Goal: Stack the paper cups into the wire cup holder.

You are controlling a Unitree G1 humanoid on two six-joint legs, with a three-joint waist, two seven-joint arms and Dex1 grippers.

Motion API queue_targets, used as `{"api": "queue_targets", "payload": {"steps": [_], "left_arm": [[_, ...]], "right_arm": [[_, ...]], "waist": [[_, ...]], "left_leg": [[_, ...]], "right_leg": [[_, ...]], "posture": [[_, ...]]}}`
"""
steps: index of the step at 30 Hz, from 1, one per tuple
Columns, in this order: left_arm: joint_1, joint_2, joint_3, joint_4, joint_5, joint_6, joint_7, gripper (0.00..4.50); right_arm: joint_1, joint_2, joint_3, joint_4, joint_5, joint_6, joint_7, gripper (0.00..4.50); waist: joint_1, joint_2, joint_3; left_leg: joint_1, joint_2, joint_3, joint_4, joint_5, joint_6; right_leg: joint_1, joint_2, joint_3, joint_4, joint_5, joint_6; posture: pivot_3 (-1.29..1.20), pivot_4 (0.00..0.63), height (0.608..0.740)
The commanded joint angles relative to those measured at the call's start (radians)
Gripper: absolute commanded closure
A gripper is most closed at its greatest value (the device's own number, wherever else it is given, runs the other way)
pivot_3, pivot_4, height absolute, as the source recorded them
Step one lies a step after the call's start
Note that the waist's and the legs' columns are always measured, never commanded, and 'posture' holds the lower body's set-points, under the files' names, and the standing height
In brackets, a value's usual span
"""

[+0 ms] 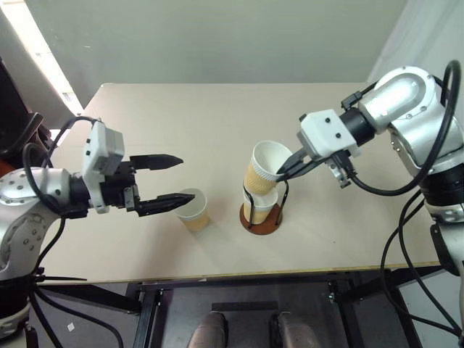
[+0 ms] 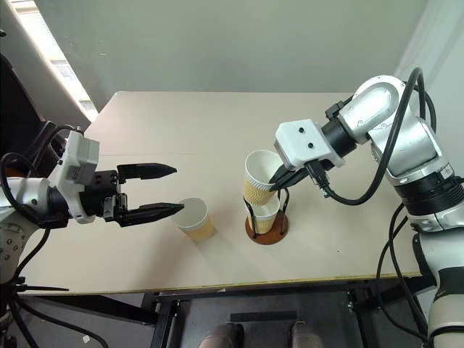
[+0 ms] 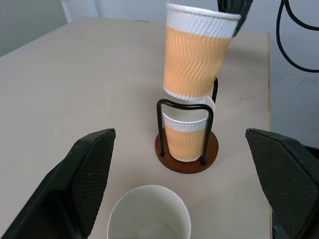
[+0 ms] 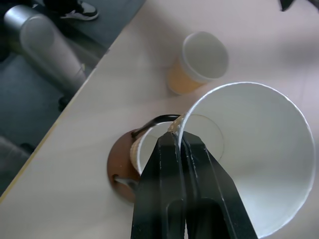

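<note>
Three paper cups on view: one seated in the wire cup holder [image 1: 262, 216], one raised cup [image 1: 265, 171] pinched at its rim by the right gripper [image 1: 284, 168], tilted just above the holder. Third cup [image 1: 193, 209] upright on the table [image 1: 181, 123], at 9 o'clock from the holder. Left gripper [image 1: 171, 181] spread wide, hovering beside that cup.

Beige table [image 1: 217, 116] before grey wall [image 1: 217, 36]
</note>
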Motion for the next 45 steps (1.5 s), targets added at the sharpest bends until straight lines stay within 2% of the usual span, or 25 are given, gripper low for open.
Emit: {"api": "queue_targets", "payload": {"steps": [1,12,13,16,26,29,32,35,40,45], "left_arm": [[0.006,0.019,0.024,-0.024,-0.011,-0.004,-0.010,0.00],[0.018,0.016,0.021,-0.028,-0.007,-0.011,-0.011,0.00],[0.018,0.016,0.020,-0.028,-0.005,-0.012,-0.012,0.00],[0.016,0.016,0.017,-0.026,-0.003,-0.014,-0.014,0.00],[-0.013,0.027,-0.018,0.001,0.024,-0.030,-0.044,0.00],[-0.064,0.068,-0.065,0.075,0.084,-0.072,-0.102,0.00],[-0.172,0.127,-0.169,0.211,0.190,-0.145,-0.196,0.00],[-0.295,0.139,-0.276,0.334,0.284,-0.217,-0.288,0.00],[-0.496,0.082,-0.471,0.537,0.466,-0.359,-0.437,0.00],[-0.597,-0.006,-0.587,0.642,0.594,-0.455,-0.495,0.00]], "right_arm": [[-0.005,-0.023,0.010,-0.021,0.011,-0.010,0.004,4.48],[0.013,-0.020,0.033,-0.023,-0.014,-0.028,0.004,4.48],[0.014,-0.015,0.033,-0.021,-0.024,-0.027,0.004,4.30],[0.016,-0.010,0.035,-0.020,-0.038,-0.022,0.004,3.59],[0.017,-0.008,-0.007,-0.010,-0.051,0.018,0.003,0.03],[0.034,0.006,-0.073,-0.005,-0.014,0.068,-0.029,0.03],[0.042,0.091,-0.191,-0.006,0.082,0.243,-0.174,0.03],[0.075,0.154,-0.250,-0.056,0.124,0.347,-0.277,0.03],[0.175,0.239,-0.283,-0.206,0.164,0.535,-0.469,0.03],[0.261,0.200,-0.308,-0.303,0.190,0.593,-0.506,0.03]], "waist": [[0.000,0.000,0.000],[0.000,0.000,0.000],[0.000,0.000,0.000],[0.000,0.000,0.000],[0.000,0.000,0.000],[0.001,0.000,0.000],[0.001,0.000,0.000],[0.001,0.000,0.000],[0.006,-0.001,-0.001],[0.008,-0.001,-0.001]], "left_leg": [[0.000,0.000,0.000,0.000,0.000,0.000],[0.000,0.000,0.000,0.000,0.000,0.000],[0.000,0.000,0.000,0.000,0.000,0.000],[0.000,0.000,0.000,0.000,0.000,0.000],[0.000,0.000,0.000,0.000,0.000,0.000],[0.000,0.000,0.000,0.000,0.000,0.000],[0.000,0.000,0.000,0.000,0.000,0.000],[0.000,0.001,0.000,0.000,0.000,0.000],[-0.002,0.000,-0.001,0.000,-0.001,0.001],[-0.009,0.000,-0.001,0.004,-0.002,0.003]], "right_leg": [[0.000,0.000,0.000,0.000,0.000,0.000],[0.000,0.000,0.000,0.000,0.000,0.000],[0.000,0.000,0.000,0.000,0.000,0.000],[0.000,0.000,0.000,0.000,0.000,0.000],[0.000,0.000,0.000,0.000,0.000,0.000],[0.000,0.000,0.000,0.001,0.000,0.000],[-0.001,0.000,0.000,0.001,0.000,-0.001],[-0.002,0.001,0.001,0.001,0.001,-0.001],[-0.003,0.001,0.001,0.000,0.001,-0.002],[-0.006,0.000,0.001,-0.002,0.002,0.000]], "posture": [[0.00,0.150,0.740],[0.00,0.150,0.740],[0.00,0.150,0.740],[0.00,0.150,0.740],[0.00,0.150,0.740],[0.00,0.150,0.740],[0.00,0.150,0.740],[0.00,0.150,0.740],[0.00,0.150,0.740],[0.00,0.150,0.740]]}}
